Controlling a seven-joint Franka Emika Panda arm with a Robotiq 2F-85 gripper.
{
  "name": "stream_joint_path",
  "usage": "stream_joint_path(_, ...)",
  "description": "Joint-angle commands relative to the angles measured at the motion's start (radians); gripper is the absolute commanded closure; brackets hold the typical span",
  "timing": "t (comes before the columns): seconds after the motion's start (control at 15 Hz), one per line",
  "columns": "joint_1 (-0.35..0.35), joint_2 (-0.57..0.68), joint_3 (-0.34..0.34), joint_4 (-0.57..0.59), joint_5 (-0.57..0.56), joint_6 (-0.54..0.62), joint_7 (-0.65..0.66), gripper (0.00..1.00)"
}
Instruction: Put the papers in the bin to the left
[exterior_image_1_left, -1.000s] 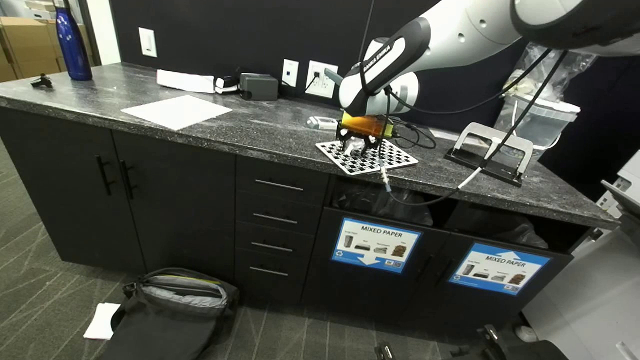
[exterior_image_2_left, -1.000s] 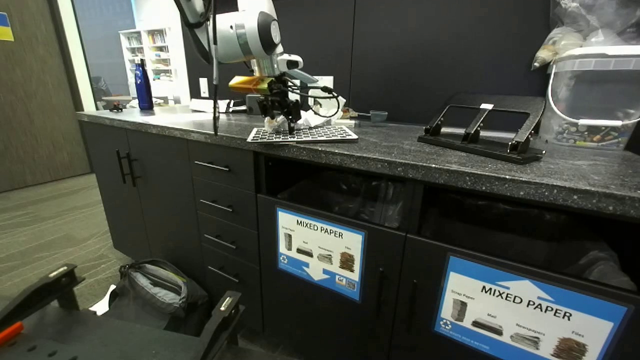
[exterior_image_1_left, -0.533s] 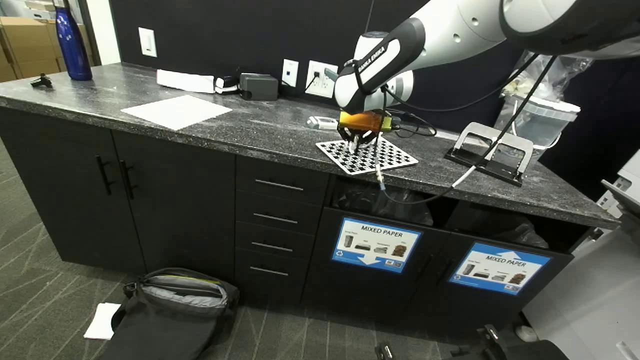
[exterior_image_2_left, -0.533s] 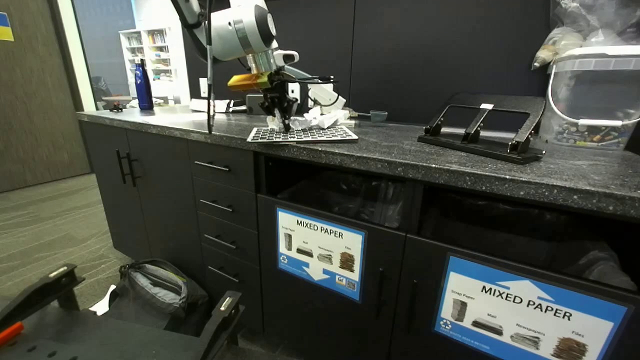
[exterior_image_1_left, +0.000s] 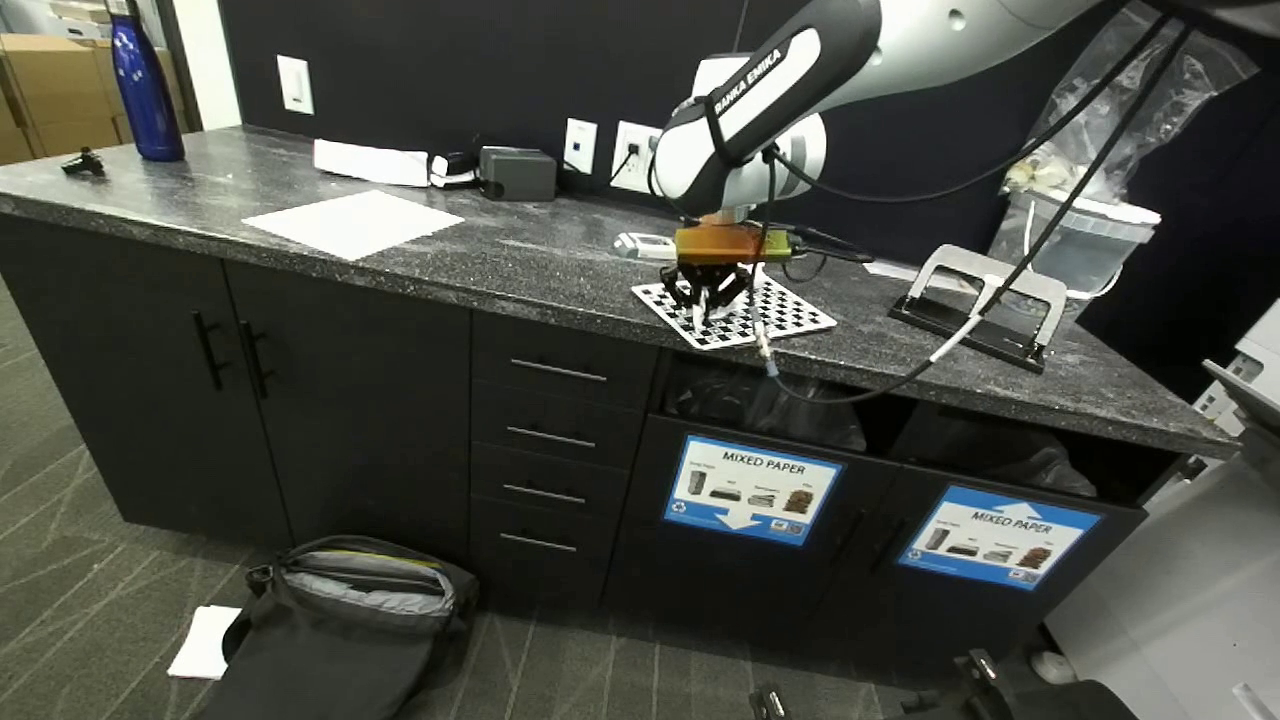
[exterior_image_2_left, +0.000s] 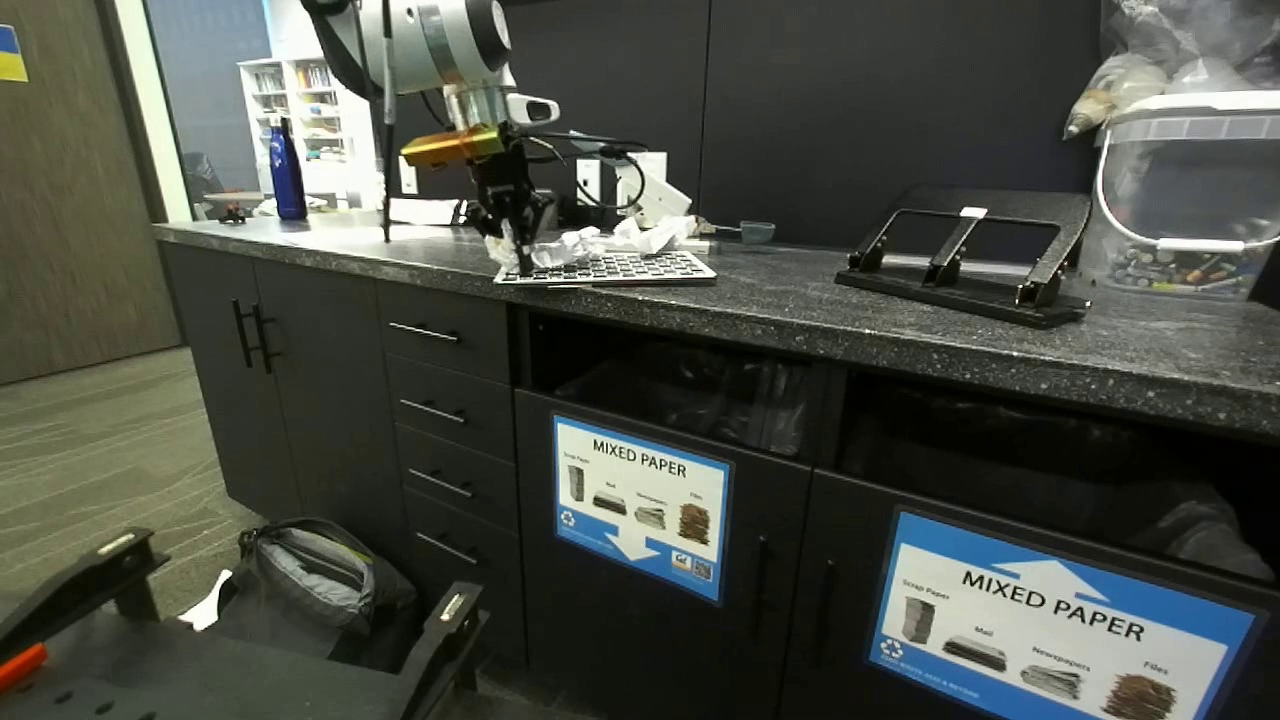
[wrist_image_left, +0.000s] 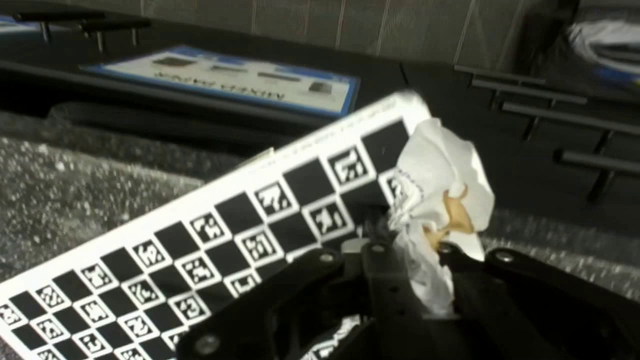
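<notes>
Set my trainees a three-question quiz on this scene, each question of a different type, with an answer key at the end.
1. Open: what is the pincer gripping?
2. True or false: all the crumpled paper has been cleared away.
3. Fill in: in large print, the label on the left-hand bin reads ____.

Key
1. A crumpled wad, as the wrist view shows.
2. False: in an exterior view more wads lie on or just behind the board; exactly which is hard to tell.
3. MIXED PAPER.
</notes>
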Motion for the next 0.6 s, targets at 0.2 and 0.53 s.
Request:
stream_joint_path(0.2, -0.067, -0.320, 0.119, -0.407, 0.050, -0.120, -0.138, 0.92)
stream_joint_path(0.53, -0.115, -0.495, 0.148, -0.703, 0.086, -0.044, -0.164, 0.94)
